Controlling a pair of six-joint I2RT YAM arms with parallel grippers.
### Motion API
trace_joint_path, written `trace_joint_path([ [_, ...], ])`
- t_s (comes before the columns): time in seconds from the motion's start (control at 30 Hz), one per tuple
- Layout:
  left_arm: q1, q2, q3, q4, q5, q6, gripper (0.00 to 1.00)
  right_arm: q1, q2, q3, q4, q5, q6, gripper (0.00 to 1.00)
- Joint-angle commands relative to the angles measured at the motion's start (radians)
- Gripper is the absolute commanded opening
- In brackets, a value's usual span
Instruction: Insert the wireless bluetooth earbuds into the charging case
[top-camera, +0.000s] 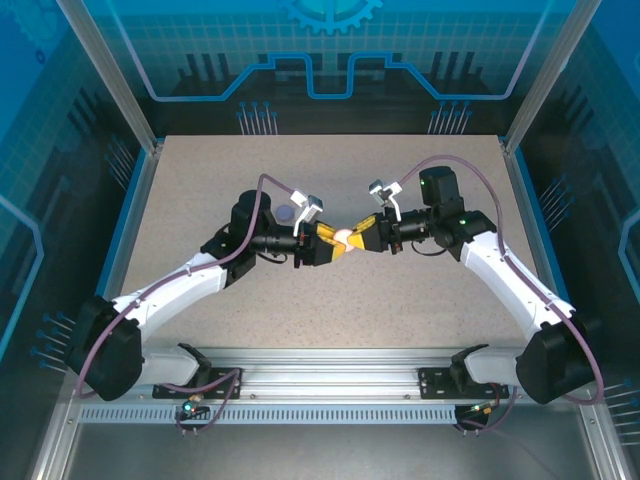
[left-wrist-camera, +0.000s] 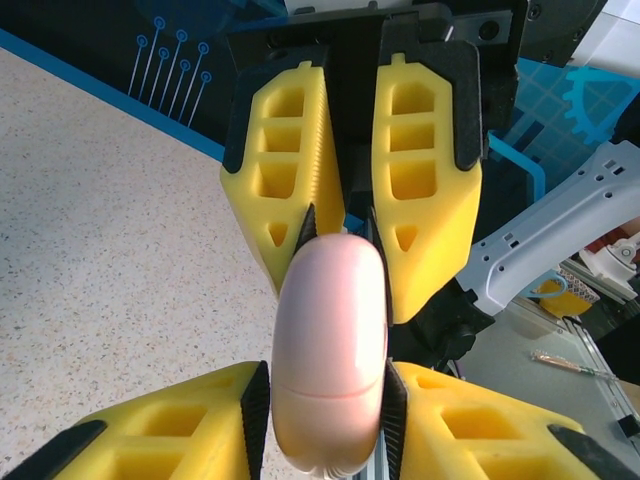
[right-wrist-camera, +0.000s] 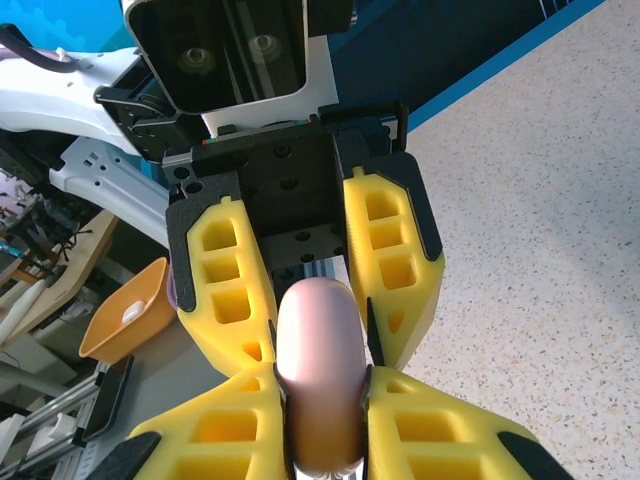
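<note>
Meeting above the middle of the table (top-camera: 420, 300), both grippers share one pale pink charging case (top-camera: 343, 238), which is clear of the surface. The right gripper (right-wrist-camera: 320, 385) is clenched on the case's right end, pads flush against its sides. The left gripper (left-wrist-camera: 328, 390) flanks the left end (pads at the shell; whether they press it, cannot tell). The case is closed, its seam visible.

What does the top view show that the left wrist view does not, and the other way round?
Top: the whole left arm and right arm, a small purple thing by the left arm. Left wrist: the seam around the pink case, clutter past the table. Both: the table, the pink case between the left claw and the right claw.
</note>
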Motion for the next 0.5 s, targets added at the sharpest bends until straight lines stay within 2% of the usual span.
trace_joint_path([
  [0.0,-0.010,-0.021,0.010,0.021,0.021,0.004,0.36,-0.005,-0.018,0.030,0.033,-0.038,0.025,0.14],
  [0.47,-0.024,0.025,0.049,0.045,0.042,-0.018,0.29,0.010,-0.018,0.032,0.015,-0.036,0.006,0.15],
])
